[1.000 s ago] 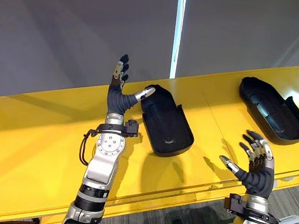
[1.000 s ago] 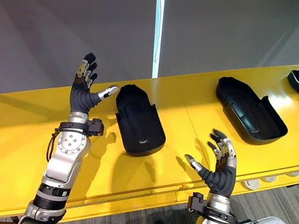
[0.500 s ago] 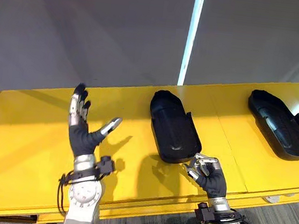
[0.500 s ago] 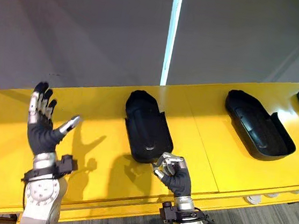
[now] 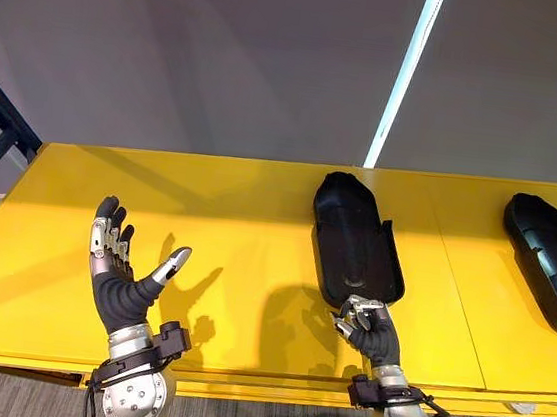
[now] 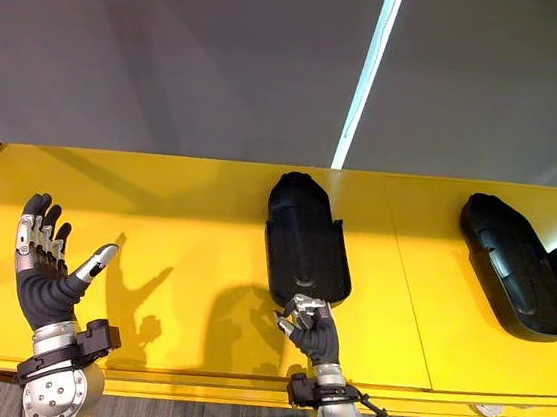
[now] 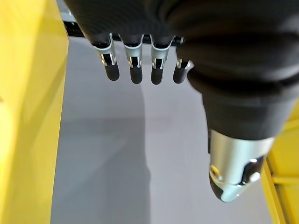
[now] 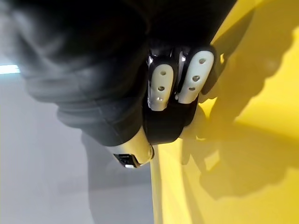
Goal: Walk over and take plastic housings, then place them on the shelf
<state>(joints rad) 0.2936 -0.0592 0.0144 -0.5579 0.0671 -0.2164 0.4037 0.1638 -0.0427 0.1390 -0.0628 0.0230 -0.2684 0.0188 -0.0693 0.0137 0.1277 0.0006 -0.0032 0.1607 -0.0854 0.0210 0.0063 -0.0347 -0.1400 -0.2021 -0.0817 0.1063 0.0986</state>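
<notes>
A narrow white light strip (image 5: 404, 77) is glowing brightly down the grey wall (image 5: 176, 46) in the upper right of the head views, and the yellow shelf (image 5: 257, 216) below is lying unevenly lit. The left hand (image 5: 115, 275) and the right hand (image 5: 367, 329) are each throwing a dark, hard-edged shadow toward the space between them. The black plastic housing (image 5: 356, 237) is catching only a faint sheen near its lower end.

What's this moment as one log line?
left hand open, raised | right hand curled beside middle housing | second housing right | both on shelf
</notes>
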